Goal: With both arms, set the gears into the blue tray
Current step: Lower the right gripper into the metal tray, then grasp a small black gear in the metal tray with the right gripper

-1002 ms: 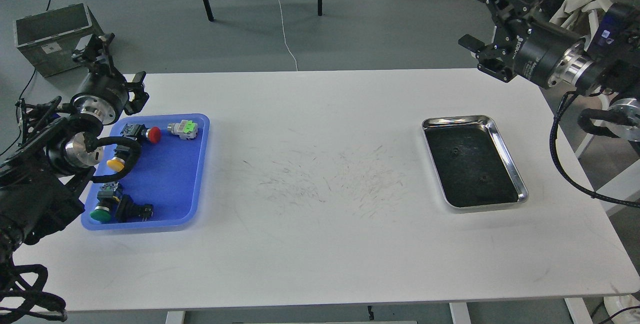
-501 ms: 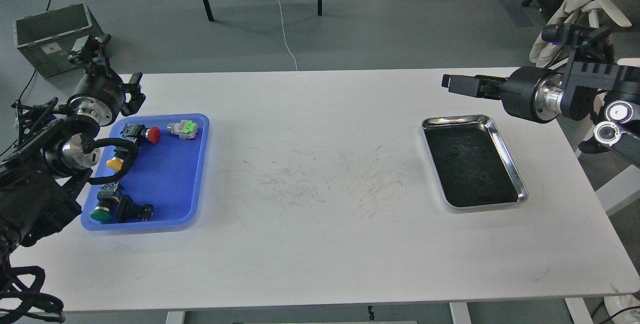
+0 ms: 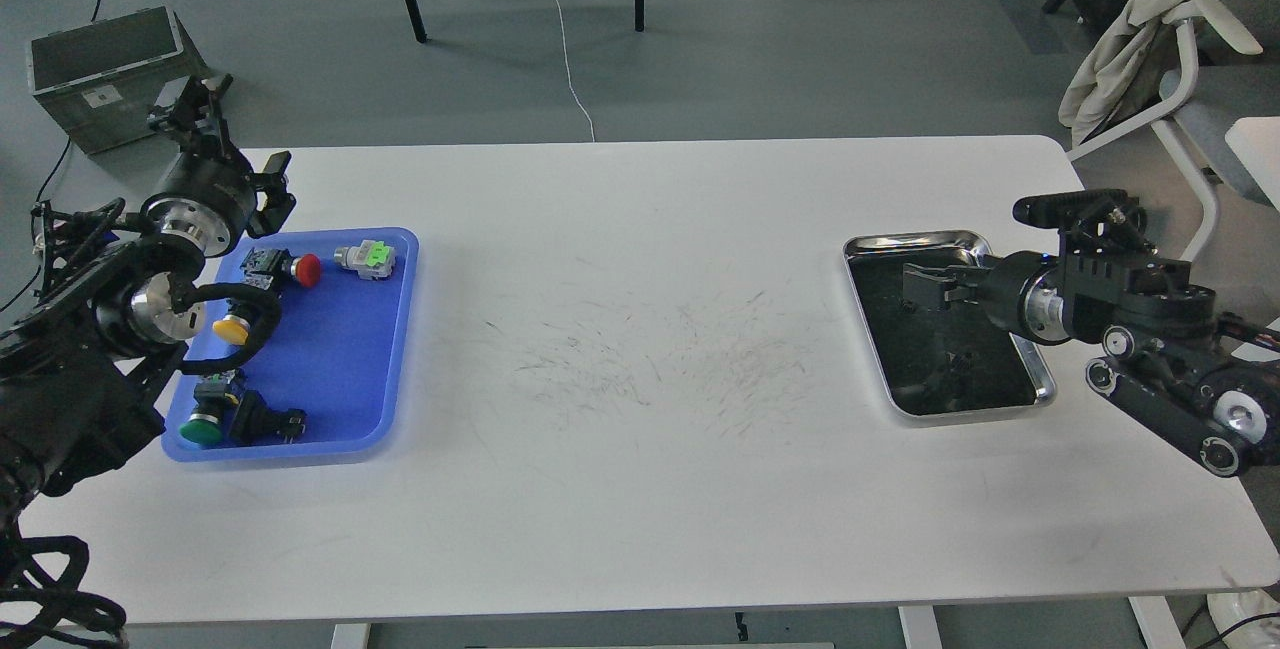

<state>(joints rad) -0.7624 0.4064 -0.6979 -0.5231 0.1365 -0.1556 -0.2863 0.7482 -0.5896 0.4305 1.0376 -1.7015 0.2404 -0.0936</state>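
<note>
The right gripper [image 3: 915, 287] is being lowered over the steel tray [image 3: 1040, 369], its fingers pointing left and seen too dark against the black liner for their spacing to be told, while the left gripper [image 3: 195, 104] is being kept behind the blue tray [image 3: 395, 329], its fingers likewise unreadable. Nothing is seen lying on the liner near the right gripper.
</note>
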